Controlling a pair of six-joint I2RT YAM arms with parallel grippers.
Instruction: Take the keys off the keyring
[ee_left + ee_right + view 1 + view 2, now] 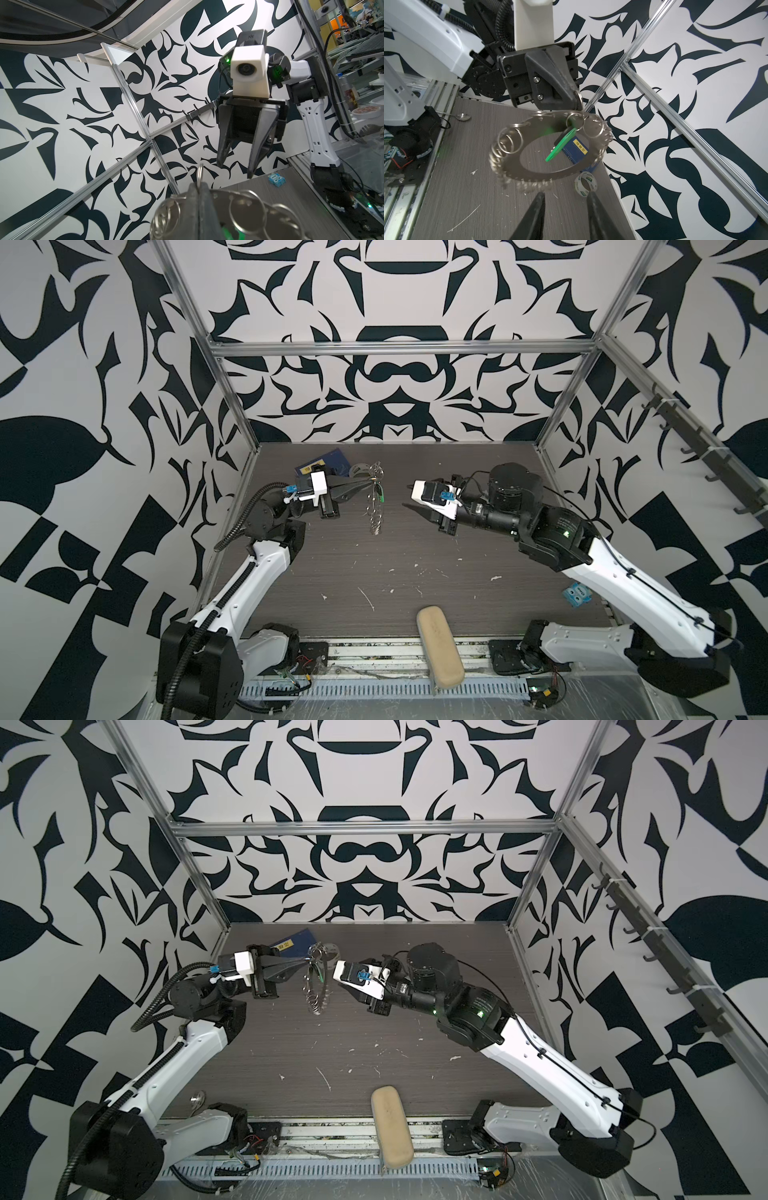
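One green key [560, 145] hangs from keyring [511, 165], pinched shut by left fingers [562, 83]; right fingers [536, 214] narrowly apart, holding nothing.

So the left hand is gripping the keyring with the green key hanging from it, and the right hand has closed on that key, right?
Not quite. The right hand is not closed on the green key: in the right wrist view its jaws stand open, short of the keyring. The left hand does grip the keyring, with the key hanging from it.
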